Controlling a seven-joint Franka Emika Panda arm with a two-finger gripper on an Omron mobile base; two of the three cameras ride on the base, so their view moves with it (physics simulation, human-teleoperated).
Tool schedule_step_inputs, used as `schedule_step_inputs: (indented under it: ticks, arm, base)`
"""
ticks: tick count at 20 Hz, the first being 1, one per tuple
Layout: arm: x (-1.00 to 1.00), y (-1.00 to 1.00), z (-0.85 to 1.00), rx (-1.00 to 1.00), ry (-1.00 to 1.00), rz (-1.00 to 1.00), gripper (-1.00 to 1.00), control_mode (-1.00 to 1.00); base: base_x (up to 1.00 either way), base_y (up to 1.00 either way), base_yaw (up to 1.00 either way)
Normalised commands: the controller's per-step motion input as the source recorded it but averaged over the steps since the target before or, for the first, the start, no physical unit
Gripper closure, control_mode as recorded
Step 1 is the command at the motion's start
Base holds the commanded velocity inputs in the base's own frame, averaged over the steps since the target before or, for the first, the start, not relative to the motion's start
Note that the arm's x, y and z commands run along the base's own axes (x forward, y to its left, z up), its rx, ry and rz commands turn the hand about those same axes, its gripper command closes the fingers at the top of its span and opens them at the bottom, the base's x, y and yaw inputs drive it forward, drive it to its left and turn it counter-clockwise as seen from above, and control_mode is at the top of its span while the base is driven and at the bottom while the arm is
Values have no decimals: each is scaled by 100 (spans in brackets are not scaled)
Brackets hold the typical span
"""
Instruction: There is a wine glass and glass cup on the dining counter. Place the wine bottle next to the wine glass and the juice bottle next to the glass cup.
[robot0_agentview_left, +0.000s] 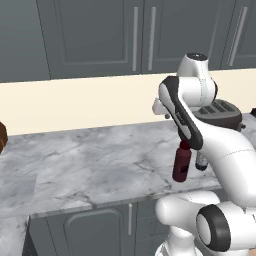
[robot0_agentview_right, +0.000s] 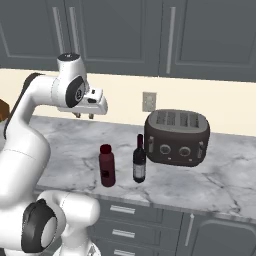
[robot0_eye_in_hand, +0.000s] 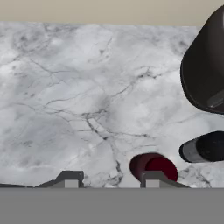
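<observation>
I am hovering my pincer (robot0_agentview_right: 84, 116), spread wide and grasping nothing, above the juice bottle (robot0_agentview_right: 106, 165) standing upright just beside the wine bottle (robot0_agentview_right: 139, 159) on the wall counter (robot0_agentview_right: 225, 182), judging it stout, rigid, smooth and probably slippery, best clasped round its body below the red cap.

Dark grey upper cabinets (robot0_agentview_right: 115, 35) with long bar handles fill the top of the frame. Below them runs a cream wall (robot0_agentview_left: 75, 102) bearing a small outlet (robot0_agentview_right: 148, 101). A grey-veined marble counter (robot0_agentview_left: 90, 165) crosses the middle, with grey drawers (robot0_agentview_right: 125, 220) underneath.
</observation>
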Motion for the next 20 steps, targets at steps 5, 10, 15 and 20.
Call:
schedule_step_inputs:
  ticks: [5,10,15,20]
  arm:
    - [-9,-3,0,0,0,0,-100,-100]
    - [-16,-25,0,0,0,0,-100,-100]
    - [-11,-34,-6,0,4,-1,-100,-100]
    - [2,-22,-20,0,16,-11,-100,-100]
  base:
    - [0,0,0]
    - [0,0,0]
    - [0,0,0]
    - [0,0,0]
